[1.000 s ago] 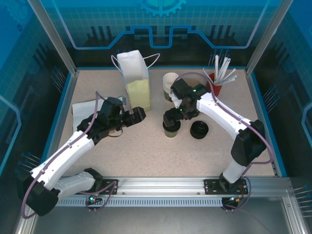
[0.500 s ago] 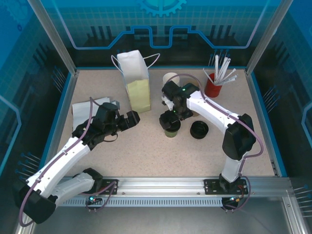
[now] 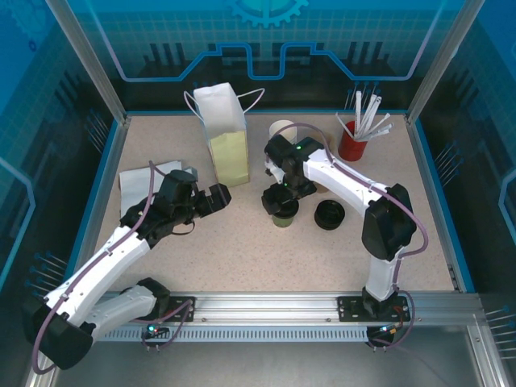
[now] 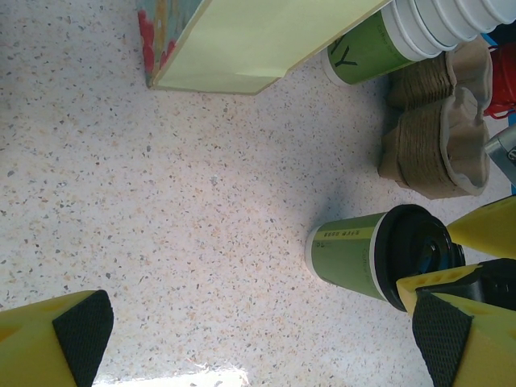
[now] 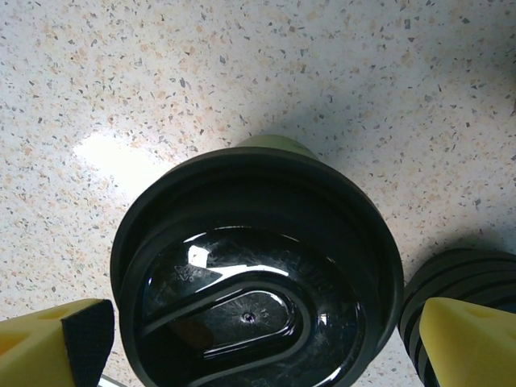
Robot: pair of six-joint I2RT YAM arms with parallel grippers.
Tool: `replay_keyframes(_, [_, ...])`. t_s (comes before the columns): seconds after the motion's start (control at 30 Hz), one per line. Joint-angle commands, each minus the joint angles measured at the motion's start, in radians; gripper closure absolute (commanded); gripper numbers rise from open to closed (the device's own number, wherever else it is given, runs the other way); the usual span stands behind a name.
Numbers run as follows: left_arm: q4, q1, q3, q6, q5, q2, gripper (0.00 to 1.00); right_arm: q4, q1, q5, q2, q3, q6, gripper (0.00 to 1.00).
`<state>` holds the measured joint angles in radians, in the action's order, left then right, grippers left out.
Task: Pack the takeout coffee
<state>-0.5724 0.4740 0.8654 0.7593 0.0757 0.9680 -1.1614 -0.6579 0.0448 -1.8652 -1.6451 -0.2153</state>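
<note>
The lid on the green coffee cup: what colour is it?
Glossy black; the lid shows best in the right wrist view.

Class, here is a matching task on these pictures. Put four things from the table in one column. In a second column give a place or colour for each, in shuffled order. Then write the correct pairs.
Column one:
1. lidded coffee cup
2. paper bag
3. straw holder
4. stack of black lids

Column two:
A. red, near the far right corner
B. pale yellow-green, standing upright at the far side
C. directly beneath the open right claw
D. just to the right of the lidded coffee cup

Pairs: 1-C, 2-B, 3-A, 4-D
</note>
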Motion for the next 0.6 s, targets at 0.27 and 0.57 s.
replay_keyframes(0.27, [-0.012, -0.011, -0.014, -0.005, 0.016, 0.014, 0.01, -0.031, -0.022, -0.018, -0.035, -0.031, 0.017, 0.0])
replay_keyframes(0.57, [-0.013, -0.009, -0.014, -0.006, 0.01, 0.014, 0.01, -0.032, -0.022, -0.001, -0.061, -0.031, 0.02, 0.0])
